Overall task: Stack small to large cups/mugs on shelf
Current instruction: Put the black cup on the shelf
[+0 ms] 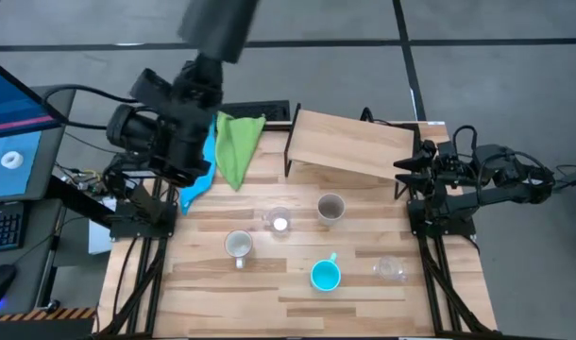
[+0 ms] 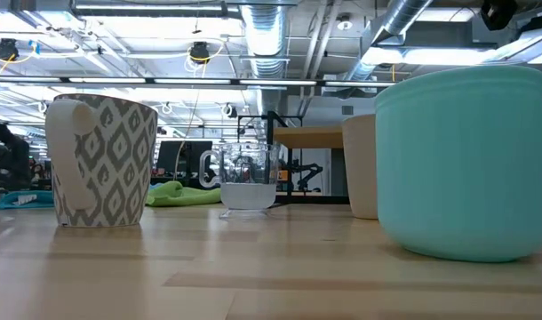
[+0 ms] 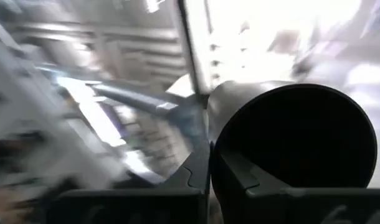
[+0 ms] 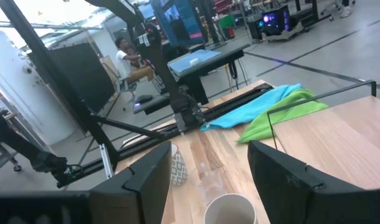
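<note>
The left gripper (image 3: pixel 209 180) is shut tight on the tall black cup (image 3: pixel 296 143). In the left wrist view the cup's dark round mouth fills the space by the gripper's fingers (image 3: pixel 196 177). The left arm is lifted high, up over the table's back left corner. Everything behind the cup looks smeared.

The shelf (image 1: pixel 352 144) stands at the back of the table (image 1: pixel 222 293), a little to the right of the middle. Its top is bare wood. It sits on thin black legs.

The other cups stand on the table in front of the shelf. The beige tumbler (image 1: pixel 330 208) is nearest to the shelf. A small clear cup (image 1: pixel 279 222) stands just left of it. The white handled mug (image 1: pixel 238 246) has a grey pattern and stands further left and closer to the front. The cyan handled mug (image 1: pixel 325 275) is near the front edge. A second clear cup (image 1: pixel 390 269) stands to its right. None of them touch each other.

The right gripper (image 4: pixel 202 180) waits at the right side of the table, beside the shelf, and its fingers are wide apart with nothing between them.

A green cloth (image 1: pixel 237 146) and a blue cloth (image 1: pixel 201 175) lie at the back left of the table. A person (image 4: pixel 131 59) sits far off in the room.
</note>
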`<action>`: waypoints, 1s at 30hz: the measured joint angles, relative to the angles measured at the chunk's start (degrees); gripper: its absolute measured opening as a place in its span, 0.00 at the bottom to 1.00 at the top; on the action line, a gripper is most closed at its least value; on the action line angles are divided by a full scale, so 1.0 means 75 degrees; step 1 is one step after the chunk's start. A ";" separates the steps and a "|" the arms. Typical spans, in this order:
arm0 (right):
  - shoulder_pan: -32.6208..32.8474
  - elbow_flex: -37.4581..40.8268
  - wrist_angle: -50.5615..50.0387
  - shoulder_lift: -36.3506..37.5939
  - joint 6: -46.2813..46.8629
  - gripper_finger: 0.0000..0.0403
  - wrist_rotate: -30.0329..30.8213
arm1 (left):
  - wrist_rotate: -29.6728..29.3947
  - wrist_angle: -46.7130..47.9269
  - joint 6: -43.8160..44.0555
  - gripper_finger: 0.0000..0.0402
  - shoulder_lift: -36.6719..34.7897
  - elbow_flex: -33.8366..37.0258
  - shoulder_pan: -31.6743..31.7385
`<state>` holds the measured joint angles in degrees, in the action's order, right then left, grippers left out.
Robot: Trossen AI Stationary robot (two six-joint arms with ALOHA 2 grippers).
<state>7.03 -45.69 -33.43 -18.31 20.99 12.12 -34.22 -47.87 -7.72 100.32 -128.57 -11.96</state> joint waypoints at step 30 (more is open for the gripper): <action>0.0000 0.0000 -0.0061 0.0000 -0.0058 0.58 0.0644 | -0.4021 0.4862 -0.5451 0.00 -0.0603 -0.0006 0.0048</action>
<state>7.03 -45.69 -33.89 -18.31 20.55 16.95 -64.38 -11.40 -48.60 95.80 -128.62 -11.60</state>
